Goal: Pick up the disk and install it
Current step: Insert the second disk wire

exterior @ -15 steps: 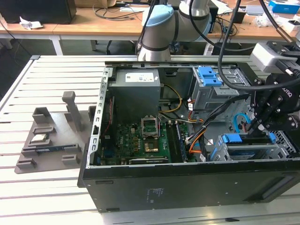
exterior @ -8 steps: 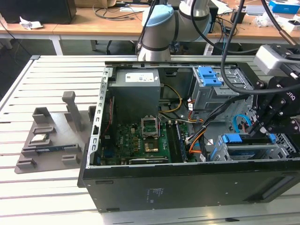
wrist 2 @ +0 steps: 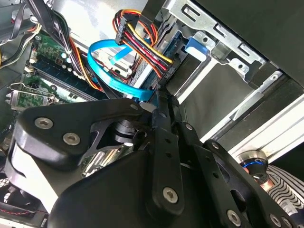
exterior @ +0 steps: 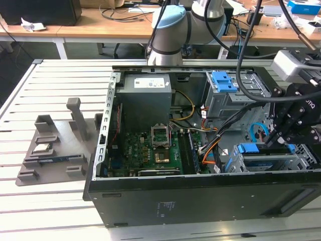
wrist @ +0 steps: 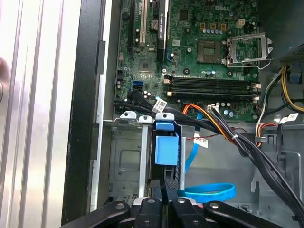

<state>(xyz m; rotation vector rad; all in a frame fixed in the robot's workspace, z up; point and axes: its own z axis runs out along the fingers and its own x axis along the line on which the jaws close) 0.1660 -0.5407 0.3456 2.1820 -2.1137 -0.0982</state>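
Exterior view: open PC case lies on the slatted counter, and everything below is placed relative to it. Arm reaches in at the case's front end, on the exterior view's right. End effector is down at the lower drive cage, fingertips on the blue carrier of the disk, which sits in the top of that cage. A blue bracket w/o a drive sits in the upper bay, farther back. Grey PSU box is at the case's rear; a grey parts holder stands outside the case on the counter.

Second wrist view: end effector looks drawn together, tips narrow, right at the disk's connector end where the SATA power plug and blue data cable hang. Whether it clamps anything, can't tell.

First wrist view: end effector is nearly closed, tips just below the disk's blue tab, which stands edge-on in the cage slot beside the motherboard.

Progress, my read: pickup done and disk already in its slot, so install looks nearly finished. Full seating not verifiable.
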